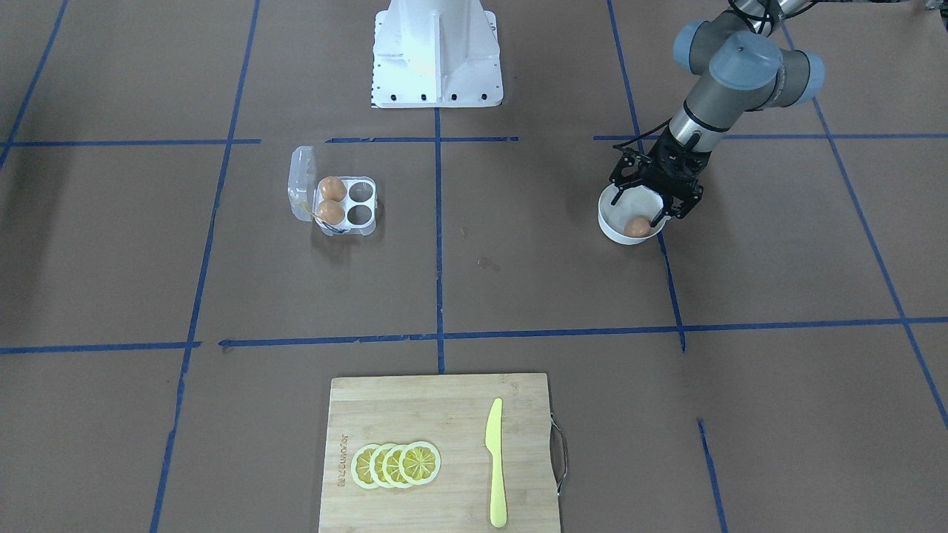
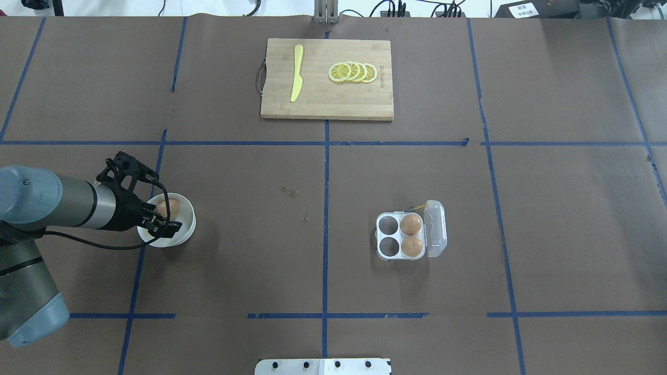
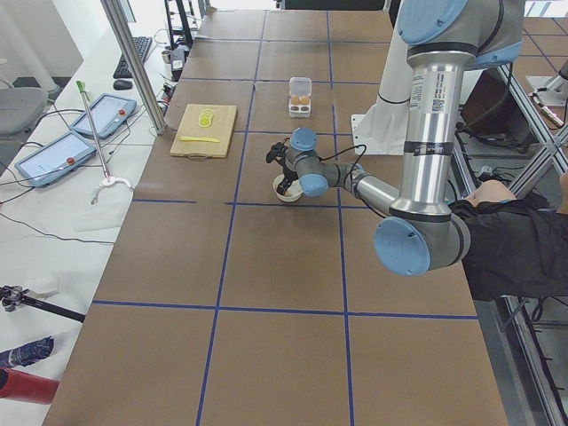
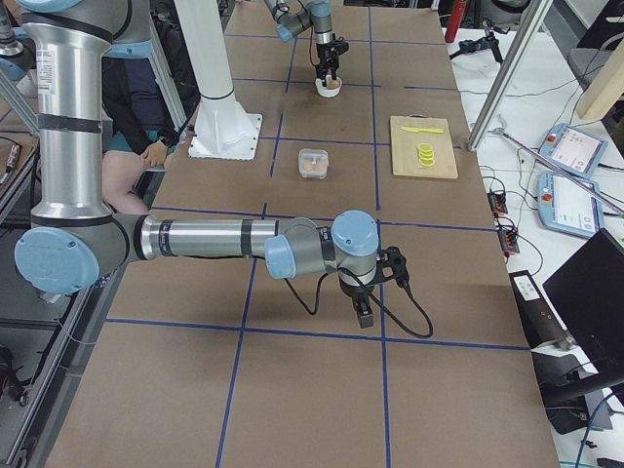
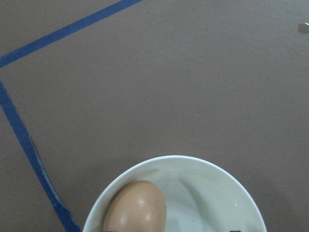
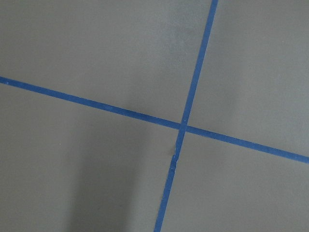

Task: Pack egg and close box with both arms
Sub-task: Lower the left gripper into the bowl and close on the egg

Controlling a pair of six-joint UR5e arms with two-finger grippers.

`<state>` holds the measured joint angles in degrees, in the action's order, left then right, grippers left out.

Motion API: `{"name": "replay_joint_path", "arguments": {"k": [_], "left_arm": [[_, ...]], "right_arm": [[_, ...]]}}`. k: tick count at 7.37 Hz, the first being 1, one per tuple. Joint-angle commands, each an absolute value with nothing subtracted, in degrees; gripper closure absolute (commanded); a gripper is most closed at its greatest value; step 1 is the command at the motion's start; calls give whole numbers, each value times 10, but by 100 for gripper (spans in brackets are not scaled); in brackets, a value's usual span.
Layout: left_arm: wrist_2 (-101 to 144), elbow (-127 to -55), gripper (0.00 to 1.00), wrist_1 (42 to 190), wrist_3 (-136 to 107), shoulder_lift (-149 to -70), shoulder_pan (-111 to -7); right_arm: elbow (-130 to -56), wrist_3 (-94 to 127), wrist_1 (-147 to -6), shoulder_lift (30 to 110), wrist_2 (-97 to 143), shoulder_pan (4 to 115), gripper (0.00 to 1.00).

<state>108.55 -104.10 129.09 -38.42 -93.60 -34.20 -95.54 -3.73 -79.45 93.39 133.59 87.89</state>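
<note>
Where the egg lies: the small smooth orange-brown egg (image 1: 637, 226) sits low in the round white bowl (image 1: 609, 226), against its wall, on the robot's left half of the brown paper-covered table (image 1: 518, 296) and well apart from the small clear plastic four-cell carton (image 1: 348, 201).
Left claw: the black two-finger left gripper (image 1: 637, 209) hangs over the bowl with its fingers spread either side of the egg. It pinches nothing, and I cannot tell whether a fingertip touches the shell.
Right claw: the black right gripper (image 4: 363, 312) hovers high over bare table, far from the carton. It shows only in the side view, and it is spread wide open.
Egg, handling: probably light, hard-shelled and slippery, prone to roll, and fragile if real. It calls for a soft squeeze.
Egg, hold: best across the widest girth, fingertips on opposite flanks.
Egg, axis: it lies on its side, its long axis tilted up the bowl's slope. The wrist view crops it, so I cannot tell which end is narrow.
Carton, handling: thin, light, springy plastic, likely to slide when pushed, so one arm should steady it.
Carton, facing: the hinged transparent lid (image 1: 300, 178) stands open on the side away from the bowl. Two look-alike eggs (image 2: 411, 224) fill the cells beside the hinge, and the two empty cells face the bowl.
</note>
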Motion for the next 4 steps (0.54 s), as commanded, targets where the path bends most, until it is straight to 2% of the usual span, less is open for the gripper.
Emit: {"name": "replay_joint_path", "arguments": {"k": [1, 4], "left_arm": [[1085, -1036, 20, 1291, -384, -937, -341], [1085, -1028, 20, 1291, -384, -945, -341]], "right_arm": [[-955, -37, -795, 934, 1335, 879, 0], [-955, -37, -795, 934, 1335, 879, 0]]}}
